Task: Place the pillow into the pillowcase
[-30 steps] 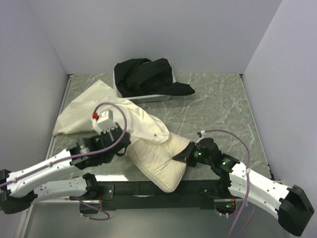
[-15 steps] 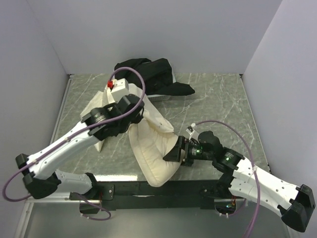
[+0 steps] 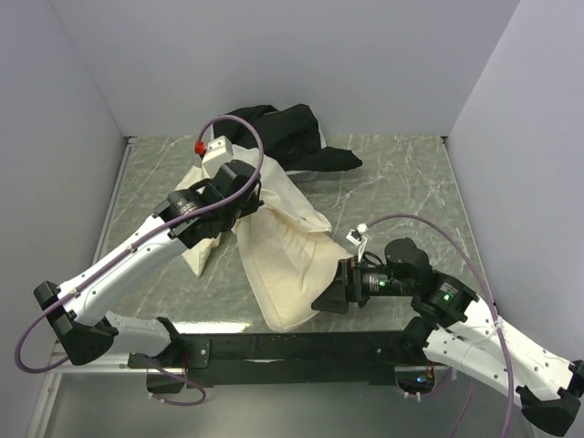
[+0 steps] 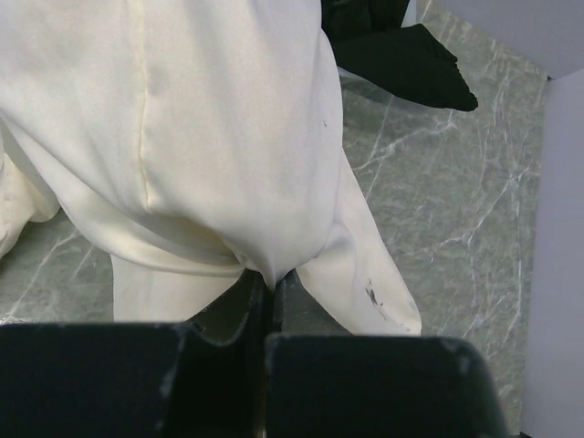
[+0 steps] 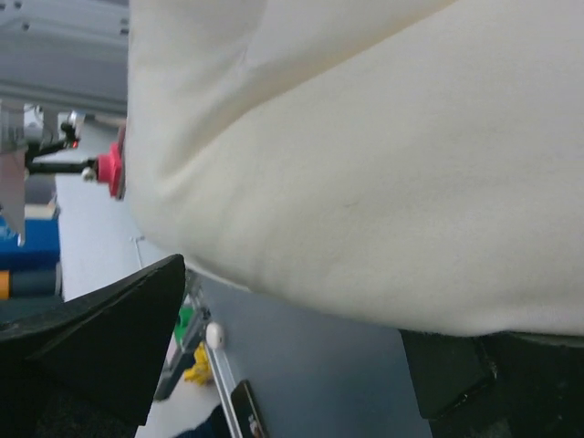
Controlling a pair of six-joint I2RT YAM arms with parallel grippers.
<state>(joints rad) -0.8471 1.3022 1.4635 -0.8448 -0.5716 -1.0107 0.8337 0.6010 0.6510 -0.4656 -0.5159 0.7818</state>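
Observation:
The cream pillowcase (image 3: 294, 208) hangs in a wrinkled sheet from my left gripper (image 3: 245, 208), which is raised over the far middle of the table. In the left wrist view that gripper (image 4: 271, 288) is shut on a fold of the pillowcase (image 4: 201, 137). Below it lies the plump pillow (image 3: 285, 294), its top under the case fabric; no bear print shows. My right gripper (image 3: 333, 297) stands open against the pillow's lower right side. In the right wrist view the gripper (image 5: 292, 365) is spread wide, with cream cloth just ahead of the fingers (image 5: 91, 347).
A black cloth heap (image 3: 297, 137) lies at the back, right behind the left wrist. Pale walls close in the marble table (image 3: 411, 192) on three sides. A black rail (image 3: 274, 349) runs along the near edge between the arm bases.
My left arm swung from the near left up to the far middle, lifting the pillowcase. The right gripper opened, let go of the pillow's side and drew back a little.

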